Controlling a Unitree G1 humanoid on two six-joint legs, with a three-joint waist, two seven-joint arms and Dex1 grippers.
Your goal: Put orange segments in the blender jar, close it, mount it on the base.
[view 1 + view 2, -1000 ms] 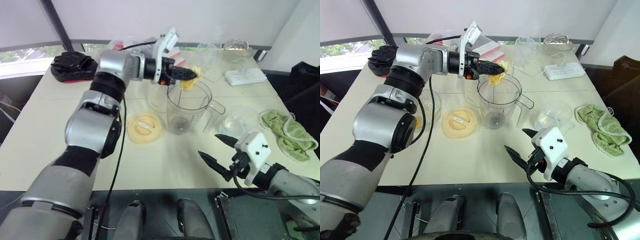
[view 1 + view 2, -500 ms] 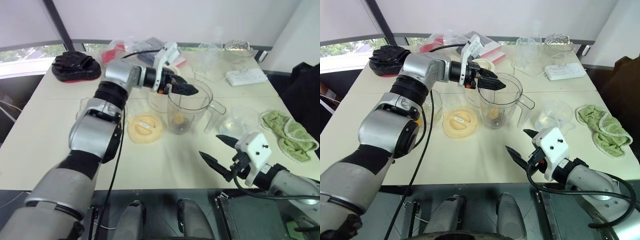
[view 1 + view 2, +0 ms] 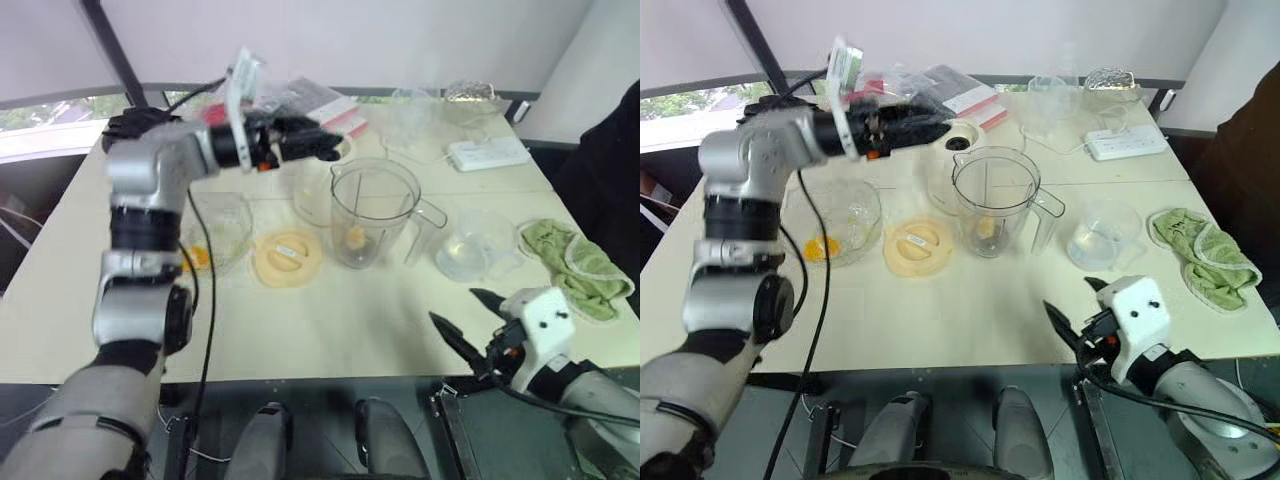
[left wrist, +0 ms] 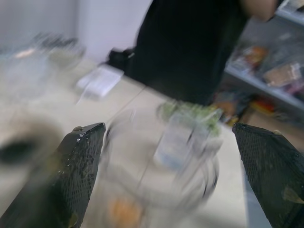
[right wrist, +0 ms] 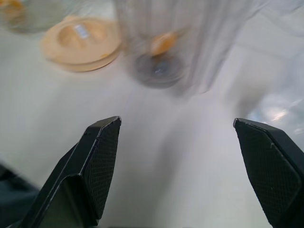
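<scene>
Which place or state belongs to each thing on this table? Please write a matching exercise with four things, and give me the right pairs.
Things
1. blender jar
2. lid
3. cloth
4. clear bowl

Places or states
a. pale yellow, lying flat on the table
b. green, crumpled near the table's right edge
c. upright and open, with one orange piece at its bottom
d. at the lid's left, with orange segments inside

Right pairs: 1-c, 2-a, 3-b, 4-d.

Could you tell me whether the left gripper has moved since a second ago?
Yes. The left gripper has drawn back to the robot's left, clear of the blender jar mouth.
</scene>
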